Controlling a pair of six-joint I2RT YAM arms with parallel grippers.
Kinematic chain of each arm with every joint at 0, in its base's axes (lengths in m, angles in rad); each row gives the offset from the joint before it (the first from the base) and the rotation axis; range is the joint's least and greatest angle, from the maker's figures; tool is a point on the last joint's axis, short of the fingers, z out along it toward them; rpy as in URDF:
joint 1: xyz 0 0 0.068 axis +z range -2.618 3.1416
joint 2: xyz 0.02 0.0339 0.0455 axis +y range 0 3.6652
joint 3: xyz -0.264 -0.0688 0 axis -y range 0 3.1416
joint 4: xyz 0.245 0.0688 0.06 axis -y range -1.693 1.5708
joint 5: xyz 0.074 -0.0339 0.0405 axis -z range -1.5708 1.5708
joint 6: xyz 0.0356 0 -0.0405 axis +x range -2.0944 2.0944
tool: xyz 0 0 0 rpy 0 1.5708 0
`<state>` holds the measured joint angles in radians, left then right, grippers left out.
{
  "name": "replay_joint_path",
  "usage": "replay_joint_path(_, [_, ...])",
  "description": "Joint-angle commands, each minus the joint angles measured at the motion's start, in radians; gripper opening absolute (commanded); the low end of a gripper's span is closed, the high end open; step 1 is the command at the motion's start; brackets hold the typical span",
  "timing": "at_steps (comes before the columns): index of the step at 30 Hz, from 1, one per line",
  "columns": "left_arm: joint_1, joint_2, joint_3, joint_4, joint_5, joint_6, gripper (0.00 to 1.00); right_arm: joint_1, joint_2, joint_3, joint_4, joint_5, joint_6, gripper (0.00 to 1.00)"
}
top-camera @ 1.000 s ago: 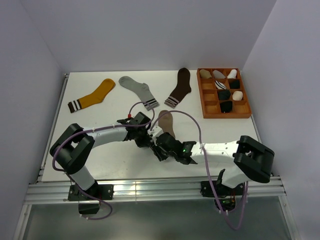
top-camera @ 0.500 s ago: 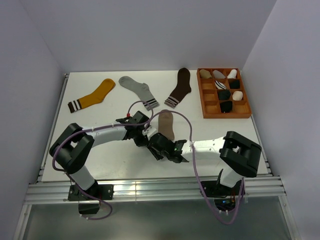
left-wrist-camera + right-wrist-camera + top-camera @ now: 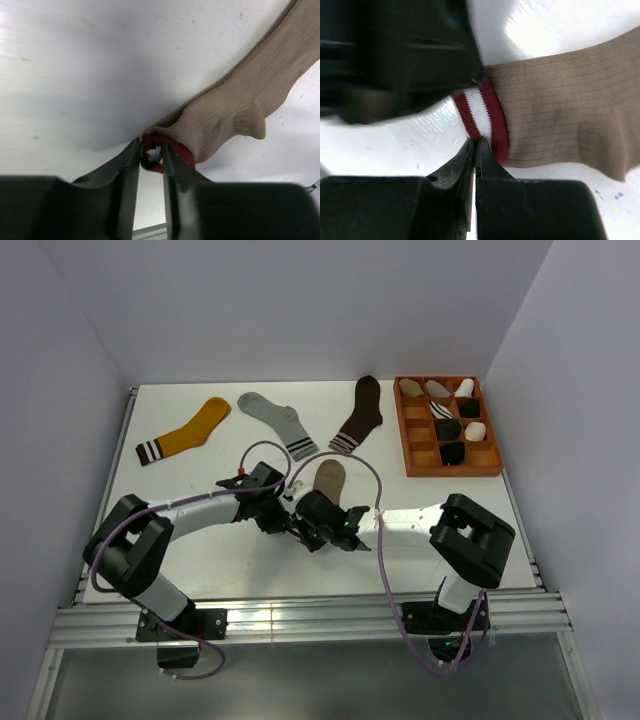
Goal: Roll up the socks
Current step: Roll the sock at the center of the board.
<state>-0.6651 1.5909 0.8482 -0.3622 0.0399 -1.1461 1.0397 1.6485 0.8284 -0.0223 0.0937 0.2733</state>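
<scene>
A taupe sock [image 3: 330, 478] lies flat at mid-table, with its maroon-and-white cuff [image 3: 482, 112] towards the near side. Both grippers meet at that cuff. My right gripper [image 3: 475, 142] [image 3: 303, 527] is shut, its tips pinching the cuff's near edge. My left gripper [image 3: 151, 152] [image 3: 288, 520] has its fingers narrowly parted, and a bunched fold of the cuff [image 3: 175, 150] sits between the tips. In the right wrist view the left gripper is a dark blur [image 3: 410, 55] against the cuff. From above, the two grippers hide the cuff.
At the back lie a mustard-yellow sock [image 3: 185, 432], a light grey sock [image 3: 278, 422] and a dark brown sock [image 3: 360, 415]. A wooden compartment tray [image 3: 450, 472] with several rolled socks stands at the back right.
My right gripper has moved left onto the cuff and closed from partly open. My left gripper's fingers have parted slightly. Both grippers have shifted a little to the left.
</scene>
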Motion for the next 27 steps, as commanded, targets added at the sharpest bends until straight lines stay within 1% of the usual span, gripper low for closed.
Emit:
replay_joint_path(1, [0.022, -0.083, -0.035, 0.014, -0.066, -0.027, 0.32, -0.084, 0.019, 0.020, -0.071, -0.291, 0.053, 0.00])
replay_joint_path(2, [0.025, -0.107, -0.043, 0.016, -0.081, -0.044, 0.35, -0.139, 0.028, 0.018, -0.061, -0.410, 0.061, 0.00])
replay_joint_path(3, [0.028, -0.121, -0.057, 0.019, -0.087, -0.053, 0.42, -0.165, 0.030, 0.012, -0.044, -0.464, 0.079, 0.00])
replay_joint_path(4, [0.030, -0.149, -0.063, 0.029, -0.090, -0.060, 0.44, -0.188, 0.031, 0.003, 0.002, -0.520, 0.093, 0.00])
replay_joint_path(5, [0.033, -0.161, -0.072, 0.032, -0.098, -0.072, 0.45, -0.229, 0.040, -0.005, 0.019, -0.611, 0.107, 0.00])
replay_joint_path(6, [0.036, -0.173, -0.084, 0.034, -0.101, -0.079, 0.50, -0.248, 0.048, -0.021, 0.053, -0.659, 0.147, 0.00])
replay_joint_path(7, [0.038, -0.196, -0.090, 0.040, -0.106, -0.086, 0.50, -0.266, 0.057, -0.032, 0.117, -0.705, 0.171, 0.00])
replay_joint_path(8, [0.038, -0.209, -0.095, 0.045, -0.110, -0.098, 0.50, -0.303, 0.077, -0.060, 0.154, -0.792, 0.196, 0.00])
replay_joint_path(9, [0.038, -0.221, -0.112, 0.051, -0.112, -0.106, 0.50, -0.319, 0.086, -0.075, 0.192, -0.825, 0.251, 0.00])
replay_joint_path(10, [0.038, -0.244, -0.121, 0.074, -0.110, -0.116, 0.50, -0.334, 0.105, -0.090, 0.272, -0.851, 0.282, 0.00])
replay_joint_path(11, [0.038, -0.252, -0.130, 0.086, -0.104, -0.121, 0.50, -0.349, 0.115, -0.125, 0.316, -0.911, 0.314, 0.00])
replay_joint_path(12, [0.038, -0.258, -0.147, 0.097, -0.085, -0.125, 0.50, -0.381, 0.126, -0.147, 0.364, -0.939, 0.384, 0.00])
replay_joint_path(13, [0.036, -0.267, -0.155, 0.110, -0.075, -0.132, 0.50, -0.397, 0.149, -0.169, 0.478, -0.971, 0.424, 0.00])
replay_joint_path(15, [0.029, -0.267, -0.166, 0.134, -0.057, -0.133, 0.50, -0.440, 0.171, -0.227, 0.588, -1.023, 0.534, 0.00])
replay_joint_path(16, [0.024, -0.258, -0.163, 0.137, -0.055, -0.133, 0.50, -0.452, 0.183, -0.239, 0.660, -1.034, 0.556, 0.00])
replay_joint_path(19, [-0.002, -0.235, -0.164, 0.160, -0.049, -0.138, 0.49, -0.484, 0.240, -0.272, 0.751, -1.061, 0.633, 0.00])
replay_joint_path(27, [-0.073, -0.183, -0.153, 0.215, -0.032, -0.152, 0.47, -0.523, 0.318, -0.301, 0.869, -1.094, 0.750, 0.00])
